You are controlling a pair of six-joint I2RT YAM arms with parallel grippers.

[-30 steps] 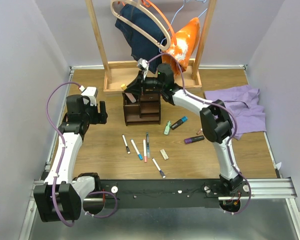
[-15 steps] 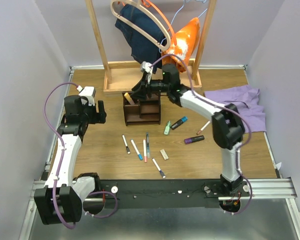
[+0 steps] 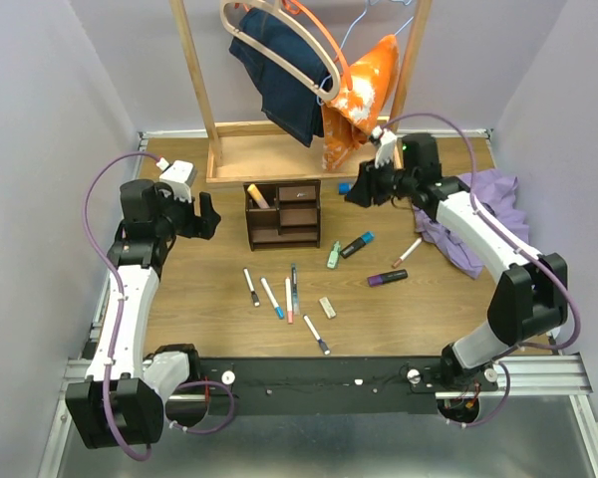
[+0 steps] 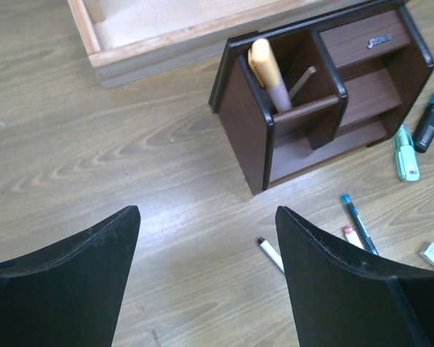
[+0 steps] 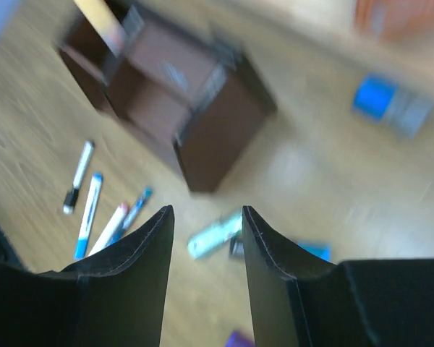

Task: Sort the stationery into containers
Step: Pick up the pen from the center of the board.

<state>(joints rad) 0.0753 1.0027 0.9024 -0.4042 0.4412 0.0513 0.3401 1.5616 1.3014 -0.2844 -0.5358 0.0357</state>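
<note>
The dark brown organizer [image 3: 282,214] stands mid-table, with an orange-capped marker [image 3: 260,197] upright in its left slot; both also show in the left wrist view, organizer [image 4: 318,94] and marker [image 4: 267,72]. Several thin white pens [image 3: 272,298], a beige eraser [image 3: 327,307], a green highlighter [image 3: 333,256], a blue-capped marker [image 3: 357,244], a purple highlighter [image 3: 387,278] and a pink-tipped pen [image 3: 411,251] lie in front of and to the right of it. My left gripper [image 3: 207,216] [image 4: 206,211] is open and empty, left of the organizer. My right gripper [image 3: 357,189] [image 5: 207,211] is open and empty, right of it, above the green highlighter [image 5: 215,235].
The light-wood clothes rack [image 3: 279,164] with jeans and an orange garment stands behind the organizer. A small blue item [image 3: 345,187] lies by its base. A purple cloth [image 3: 488,199] lies at the right, under my right arm. The right wrist view is motion-blurred.
My right gripper has swung from over the organizer to the right and slightly to the front, empty. The marker stays in the left slot. My left arm has shifted slightly.
</note>
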